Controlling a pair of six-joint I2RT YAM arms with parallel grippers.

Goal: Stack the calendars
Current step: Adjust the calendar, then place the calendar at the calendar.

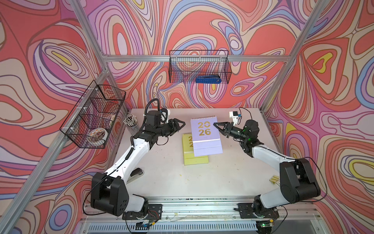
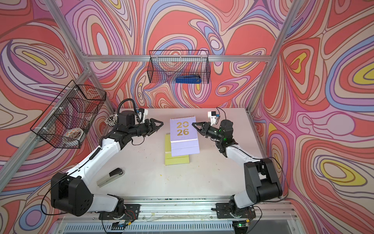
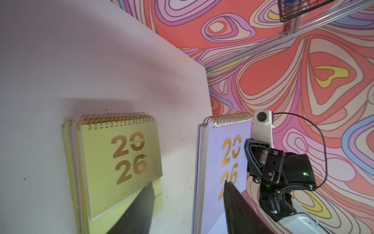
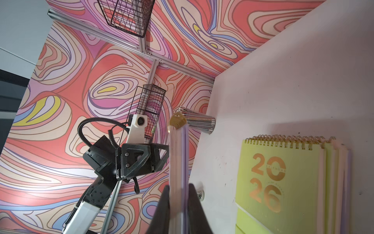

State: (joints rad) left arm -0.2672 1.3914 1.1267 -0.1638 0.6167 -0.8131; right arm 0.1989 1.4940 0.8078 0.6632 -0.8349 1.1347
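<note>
I have both arms reaching inward with the grippers pointing tip to tip. My left gripper [image 1: 181,124] has its jaws parted. My right gripper [image 1: 215,125] has its jaws closed on the lilac calendar [image 1: 204,131], whose edge is pinched between them

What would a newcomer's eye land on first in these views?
The lilac calendar, clamped at its edge in the right jaws, hangs over mid-table. Below it lies the yellow-green-topped stack, and the left jaws stand open and empty nearby. Swirling red-and-purple walls enclose it all.
</note>
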